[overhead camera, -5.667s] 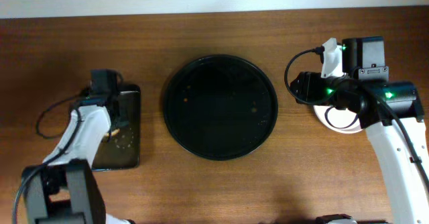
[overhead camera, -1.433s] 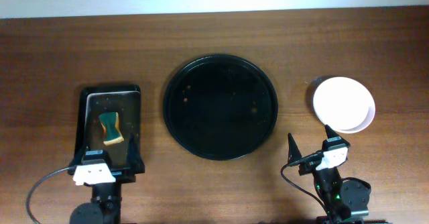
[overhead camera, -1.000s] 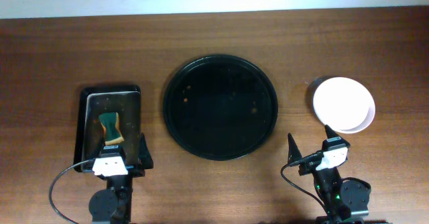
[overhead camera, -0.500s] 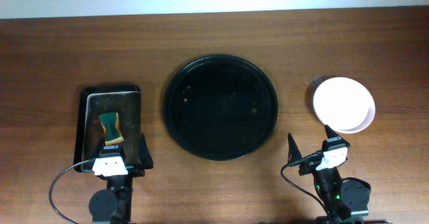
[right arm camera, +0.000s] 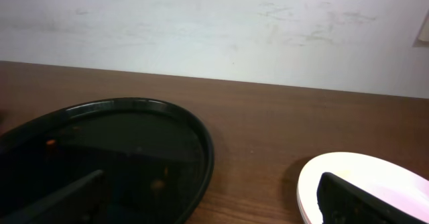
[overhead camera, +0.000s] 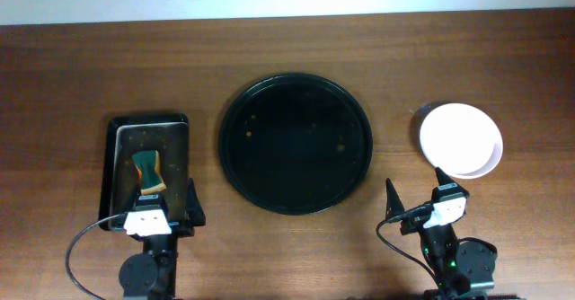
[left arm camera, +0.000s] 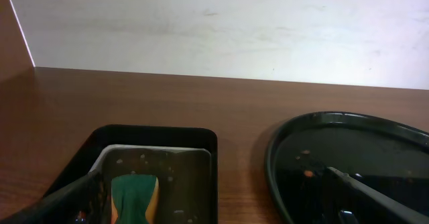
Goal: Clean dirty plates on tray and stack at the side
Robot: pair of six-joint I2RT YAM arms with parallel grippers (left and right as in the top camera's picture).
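The round black tray (overhead camera: pixel 296 144) lies mid-table with no plate on it, only a few orange specks; it also shows as the tray (left arm camera: pixel 348 153) and the tray (right arm camera: pixel 114 133) in the wrist views. A stack of white plates (overhead camera: pixel 460 139) stands on the table to its right, also visible as the plates (right arm camera: pixel 355 169); no smear shows on the top one. My left gripper (overhead camera: pixel 151 207) (left arm camera: pixel 214 205) is open at the front edge, empty. My right gripper (overhead camera: pixel 419 198) (right arm camera: pixel 209 207) is open and empty, just short of the plates.
A small rectangular black tray (overhead camera: pixel 175 129) (left arm camera: pixel 161 140) at the left holds a green-and-orange sponge (overhead camera: pixel 148 171) (left arm camera: pixel 134 197). It lies straight ahead of my left gripper. A pale wall runs along the table's far edge.
Both arms have pulled back from the small tray and the plates to the front edge. The left gripper then shifted slightly right. Nothing has moved in the last second.
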